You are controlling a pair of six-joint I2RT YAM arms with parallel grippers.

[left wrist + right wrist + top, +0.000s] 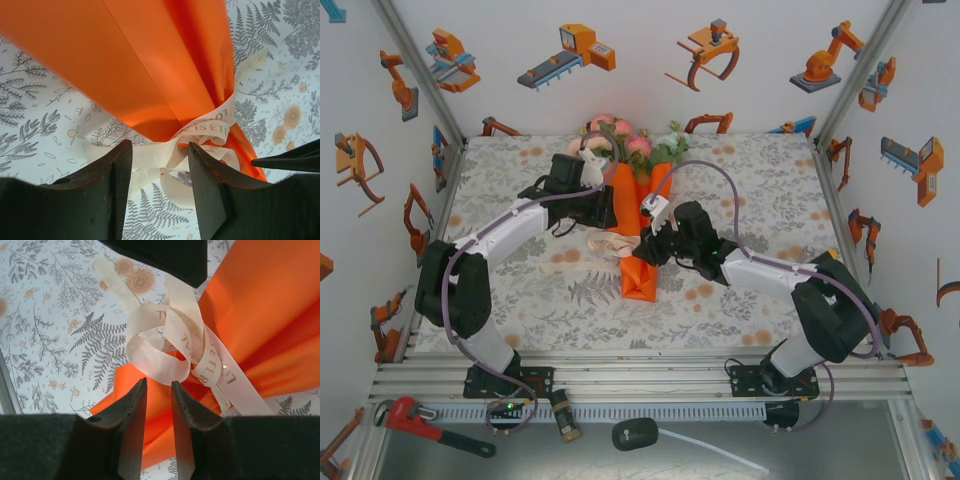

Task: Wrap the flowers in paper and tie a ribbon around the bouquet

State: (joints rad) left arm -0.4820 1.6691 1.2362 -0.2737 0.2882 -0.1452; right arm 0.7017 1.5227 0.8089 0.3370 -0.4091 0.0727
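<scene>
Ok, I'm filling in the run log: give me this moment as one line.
stage: ribbon looped round bouquet | left gripper: open, empty, ribbon beyond fingertips | right gripper: narrowly open, empty, at loops | bouquet: lying on table

text | ribbon [200,347] | tan printed capitals, fragment "ETE" legible, remainder unreadable

There are one paper-wrapped bouquet [638,270], one cream ribbon [165,342], two robot arms [505,235] [770,272] and one red wrench [425,425].
</scene>
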